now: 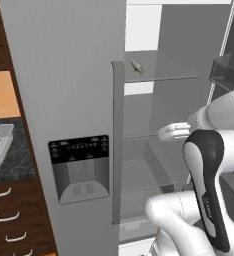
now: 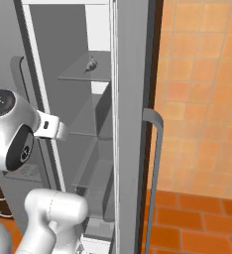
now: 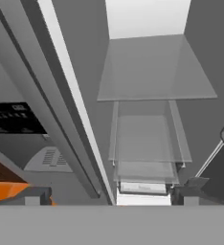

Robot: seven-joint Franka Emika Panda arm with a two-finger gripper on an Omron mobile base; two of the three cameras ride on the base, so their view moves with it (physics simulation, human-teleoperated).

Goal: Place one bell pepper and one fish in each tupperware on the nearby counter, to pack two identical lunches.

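While the left base view is looking past the closed grey fridge door (image 1: pixel 64 100) into the open compartment, a small grey fish (image 1: pixel 137 66) is lying on the upper glass shelf (image 1: pixel 161 76), above the hand (image 1: pixel 173 131), and a light-grey tupperware (image 1: pixel 0 145) is sitting on the speckled surface (image 1: pixel 16 165) at far left. Seen from the right base view, the fish (image 2: pixel 91 64) is resting near the shelf's front edge, with open room below it. Looking down the hand view, smooth translucent shelves (image 3: pixel 154 72) are stacking downward, and the hand's fingers (image 3: pixel 37 196) are standing wide apart, gripping nothing.

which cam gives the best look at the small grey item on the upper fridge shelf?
Left base view: the small grey item sits unobstructed on the upper glass shelf, outline readable, likely a fish. Right base view shows it smaller, near the shelf's edge. In the hand view the glass shelves appear bare.
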